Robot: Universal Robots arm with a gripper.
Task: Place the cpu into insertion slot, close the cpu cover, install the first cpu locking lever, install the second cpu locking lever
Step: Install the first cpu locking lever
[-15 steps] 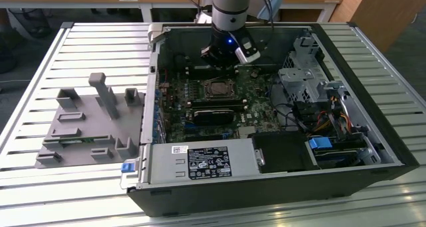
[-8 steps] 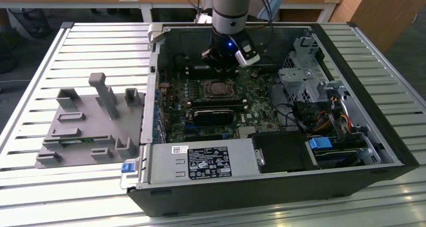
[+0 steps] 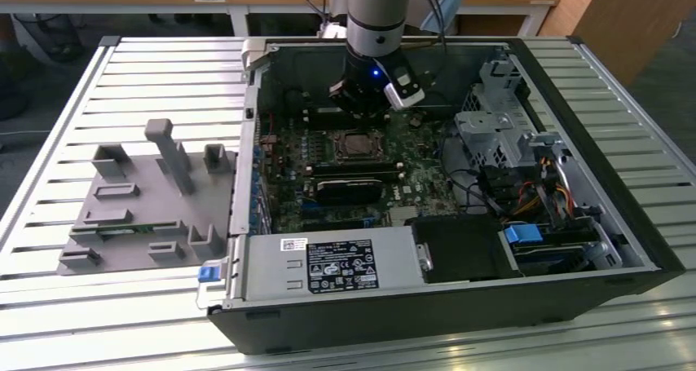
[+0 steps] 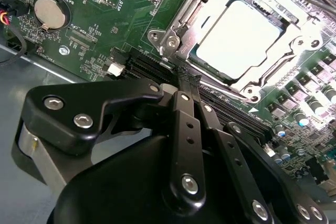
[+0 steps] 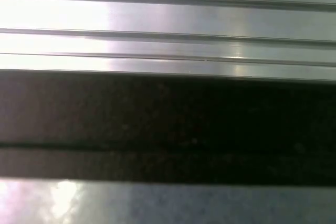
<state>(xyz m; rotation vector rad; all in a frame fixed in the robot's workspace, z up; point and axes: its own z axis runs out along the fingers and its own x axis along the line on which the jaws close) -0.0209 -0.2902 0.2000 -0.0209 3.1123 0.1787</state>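
Overall, exterior view: the arm comes down into the open computer case [image 3: 609,249], which lies on a slatted metal table [image 3: 65,306]. The gripper [image 3: 364,110] hangs over the green motherboard [image 3: 419,187], just above the insertion slot [image 3: 357,145]. A grey plastic fixture [image 3: 142,200] sits on the table well apart, toward the exterior view's left. The power supply [image 3: 326,267] sits at the case's near edge.

Second wrist view: the gripper's [image 4: 188,74] black fingers [image 4: 190,85] are pressed together w/ no gap and nothing between them, tips pointing at the socket's edge, just beside it; can't tell if they touch the board. The cpu [image 4: 239,38] lies flat in the insertion slot [image 4: 195,53], pale metal top facing up. The cpu cover [image 4: 194,17] is down over it, framing the chip thru its window. A round coin battery [image 4: 50,13] sits on the board well away.

First wrist view: bright table slats [image 5: 168,19] and a dark band [image 5: 168,124] across the middle; can't tell what the band is.
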